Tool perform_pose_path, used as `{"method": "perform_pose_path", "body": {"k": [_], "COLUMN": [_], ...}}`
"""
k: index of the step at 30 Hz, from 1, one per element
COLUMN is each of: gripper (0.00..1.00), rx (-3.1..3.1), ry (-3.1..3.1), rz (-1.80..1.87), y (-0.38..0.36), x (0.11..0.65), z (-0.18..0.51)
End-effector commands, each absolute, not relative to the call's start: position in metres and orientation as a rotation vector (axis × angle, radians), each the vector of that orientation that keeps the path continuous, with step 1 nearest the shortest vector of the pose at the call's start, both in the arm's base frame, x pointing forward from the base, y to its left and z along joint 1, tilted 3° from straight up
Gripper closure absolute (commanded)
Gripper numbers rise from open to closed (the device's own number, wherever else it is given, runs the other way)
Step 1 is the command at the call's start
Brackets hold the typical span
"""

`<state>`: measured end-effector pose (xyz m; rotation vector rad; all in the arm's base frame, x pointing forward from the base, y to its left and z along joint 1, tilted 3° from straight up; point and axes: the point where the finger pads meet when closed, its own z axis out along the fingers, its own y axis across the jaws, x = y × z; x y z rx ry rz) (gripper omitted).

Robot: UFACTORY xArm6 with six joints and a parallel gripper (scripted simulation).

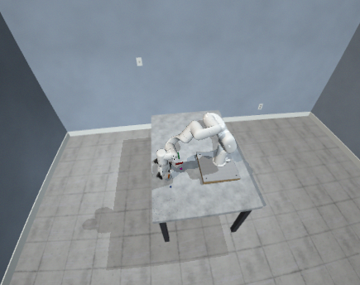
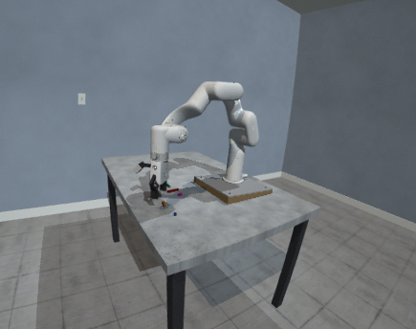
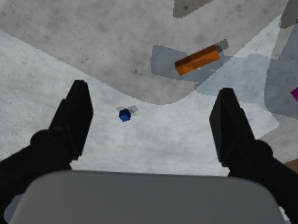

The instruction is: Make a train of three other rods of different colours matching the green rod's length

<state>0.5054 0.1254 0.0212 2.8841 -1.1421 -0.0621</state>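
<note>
My gripper (image 3: 152, 99) is open and empty, pointing down close over the table near its left edge; it also shows in the top view (image 1: 160, 175) and the exterior view (image 2: 154, 193). In the wrist view a small blue rod (image 3: 124, 115) lies on the table between my fingers, nearer the left one. An orange rod (image 3: 197, 60) lies flat beyond the fingers, tilted. A magenta rod (image 3: 294, 94) is cut off at the right edge. In the top view a red rod (image 1: 179, 163), a green rod (image 1: 178, 156), the magenta rod (image 1: 180, 169) and the blue rod (image 1: 170, 186) lie by the arm.
The arm's brown base plate (image 1: 218, 167) lies right of the rods. The table's left edge (image 1: 152, 178) is close to my gripper. The arm throws shadows over the rods.
</note>
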Motion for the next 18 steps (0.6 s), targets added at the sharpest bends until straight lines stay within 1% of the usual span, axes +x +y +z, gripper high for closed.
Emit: {"method": "perform_pose_path", "body": {"k": [1,18], "gripper": [0.00,0.00], "rx": [2.887,2.890], "ry": [-1.143,-1.135], "rz": [-0.056,-0.056], "y": [0.1258,0.1268], "x": [0.5070,0.5066], "z": [0.0231,0.0232]}}
